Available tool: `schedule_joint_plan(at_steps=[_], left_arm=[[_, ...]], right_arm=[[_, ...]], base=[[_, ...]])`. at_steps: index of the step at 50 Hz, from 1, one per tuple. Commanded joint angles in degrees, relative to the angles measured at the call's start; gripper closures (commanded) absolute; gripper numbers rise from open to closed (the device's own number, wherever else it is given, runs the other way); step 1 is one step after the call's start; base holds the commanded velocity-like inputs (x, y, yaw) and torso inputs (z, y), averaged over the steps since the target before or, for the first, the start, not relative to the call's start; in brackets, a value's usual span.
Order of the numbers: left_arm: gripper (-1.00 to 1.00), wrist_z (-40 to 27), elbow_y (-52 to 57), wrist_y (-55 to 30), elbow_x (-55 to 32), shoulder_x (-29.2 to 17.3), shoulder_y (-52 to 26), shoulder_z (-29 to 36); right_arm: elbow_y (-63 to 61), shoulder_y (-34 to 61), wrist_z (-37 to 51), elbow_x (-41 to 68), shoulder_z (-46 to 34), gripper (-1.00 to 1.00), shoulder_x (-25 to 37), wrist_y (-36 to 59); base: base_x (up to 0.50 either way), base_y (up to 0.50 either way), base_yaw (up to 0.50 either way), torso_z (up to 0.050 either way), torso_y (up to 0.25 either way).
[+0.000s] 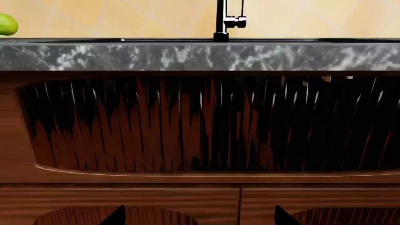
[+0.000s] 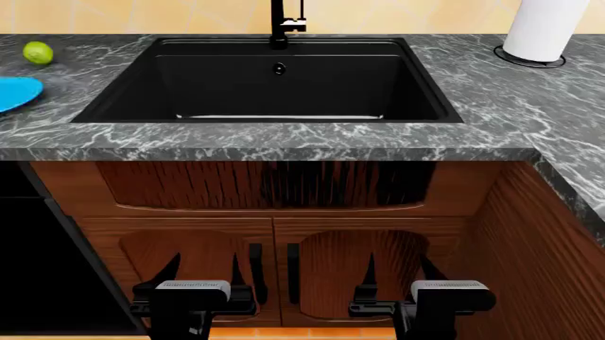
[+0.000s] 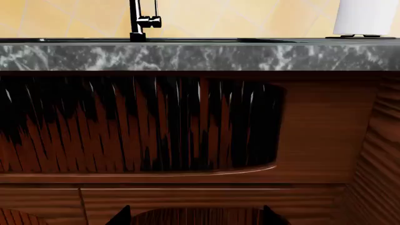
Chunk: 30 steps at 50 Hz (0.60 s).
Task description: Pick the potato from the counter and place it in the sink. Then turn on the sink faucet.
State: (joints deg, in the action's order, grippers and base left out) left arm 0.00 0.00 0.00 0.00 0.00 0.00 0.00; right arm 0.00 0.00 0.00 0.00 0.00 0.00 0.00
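Head view alone: sink [image 2: 113, 99] basin, blue plate [image 2: 14, 93].

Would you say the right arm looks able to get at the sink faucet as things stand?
Probably not yet: the right end effector hangs low before the cabinet doors, under the counter, while the sink faucet stands behind the sink.

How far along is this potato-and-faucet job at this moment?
Nothing looks done. The sink is empty, and no potato shows in any view; only a lime, a blue plate and a paper towel roll sit on the counter. Both grippers, left and right, hang open and empty below it. Finding, placing the potato and working the faucet all remain.
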Motion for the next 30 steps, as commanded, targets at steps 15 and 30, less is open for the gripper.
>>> schedule_joint_plan(at_steps=[15, 30], left_arm=[[-1.0, -3.63, -0.71, 0.74, -2.58, -3.03, -0.1, 3.68], [-1.0, -4.9, 0.47, 1.25, -3.7, -4.65, 0.63, 5.15]], right_arm=[[0.4, 0.0, 3.94, 2.59, -3.51, -1.0, 3.02, -0.58], [-0.49, -0.05, 5.87, 3.75, -4.65, -1.0, 4.2, -0.27]], base=[[0.0, 0.0, 0.0, 0.0, 0.0], [0.0, 0.0, 0.0, 0.0, 0.0]])
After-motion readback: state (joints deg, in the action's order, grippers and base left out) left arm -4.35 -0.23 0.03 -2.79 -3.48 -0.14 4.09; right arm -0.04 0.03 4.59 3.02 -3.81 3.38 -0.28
